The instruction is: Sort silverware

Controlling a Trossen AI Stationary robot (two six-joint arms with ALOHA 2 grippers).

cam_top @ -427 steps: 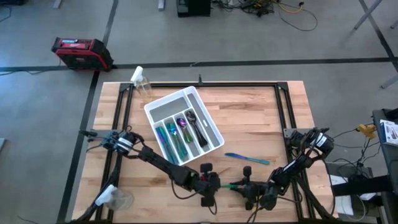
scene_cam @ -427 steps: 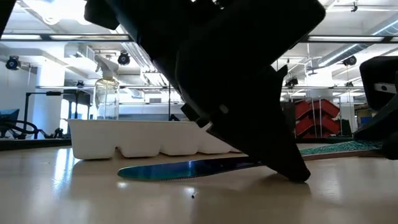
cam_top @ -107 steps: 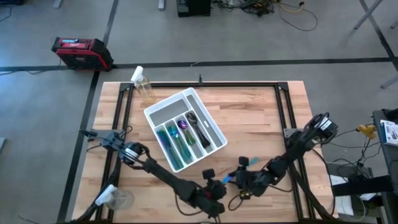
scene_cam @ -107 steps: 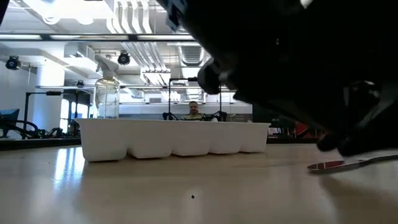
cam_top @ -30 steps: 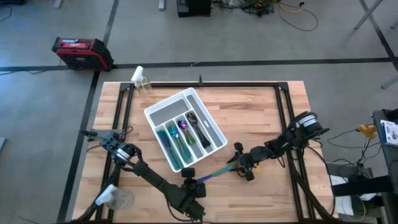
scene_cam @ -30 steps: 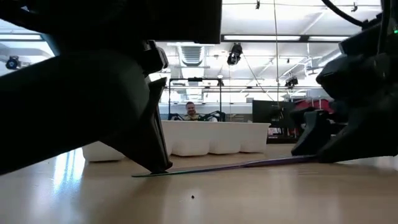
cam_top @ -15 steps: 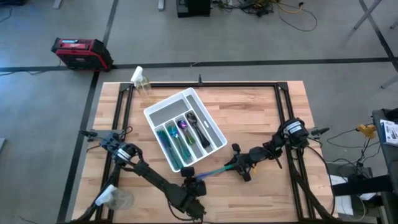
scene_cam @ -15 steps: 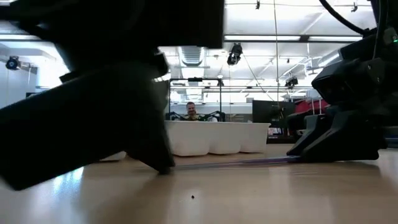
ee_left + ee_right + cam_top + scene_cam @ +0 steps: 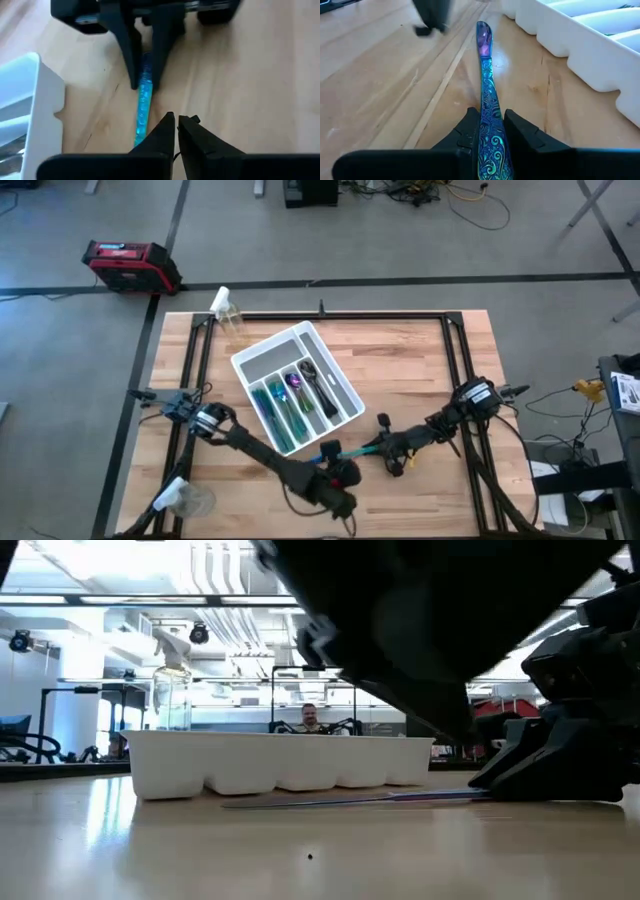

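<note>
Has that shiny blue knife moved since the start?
Yes. The knife has slid left along the table, toward the white tray's near corner, gripped by the right gripper.

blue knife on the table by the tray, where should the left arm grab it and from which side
Hedged: the free blade end of the slim iridescent blue knife, from above. It lies flat on the wood, and the right gripper already clamps the patterned handle, leaving only the blade end clear beside the white compartmented tray.

White tray (image 9: 345,393) sits angled mid-table with silverware (image 9: 293,397) in its slots. Just below it, at five o'clock, both grippers — left (image 9: 335,460), right (image 9: 382,446) — flank a teal knife (image 9: 350,451).
</note>
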